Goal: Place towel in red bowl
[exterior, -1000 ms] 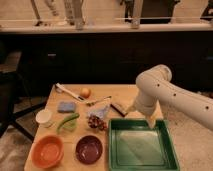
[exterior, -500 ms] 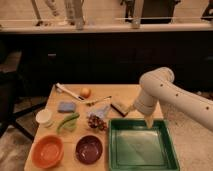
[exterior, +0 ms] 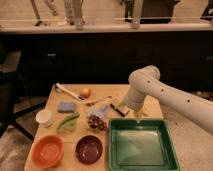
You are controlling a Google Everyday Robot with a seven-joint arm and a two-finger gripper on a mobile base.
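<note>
You are looking at a wooden table [exterior: 107, 90] from its front edge; take the table as a clock face, with 12 at the far side. The white robot arm [exterior: 165, 95] comes in from 3 o'clock and bends down toward the centre. Its gripper [exterior: 138, 116] hangs just right of centre, over the far rim of the green tray [exterior: 111, 145]. Its two fingers are spread wide and hold nothing.

The towel [exterior: 102, 111], a small crumpled pale grey-blue cloth, lies at the centre of the table, near the gripper at its 9 o'clock and apart from it. A brown clump [exterior: 95, 122], too small to identify, touches the towel's near edge.

The red bowl [exterior: 47, 150] sits at 7 o'clock near the front left corner, well apart from the towel. The purple bowl [exterior: 89, 148] is just beside it at 6 o'clock. A white cup [exterior: 44, 116] stands at 9 o'clock, a flat blue pad [exterior: 66, 106] at 10 o'clock and an orange [exterior: 85, 92] at 11 o'clock.
</note>
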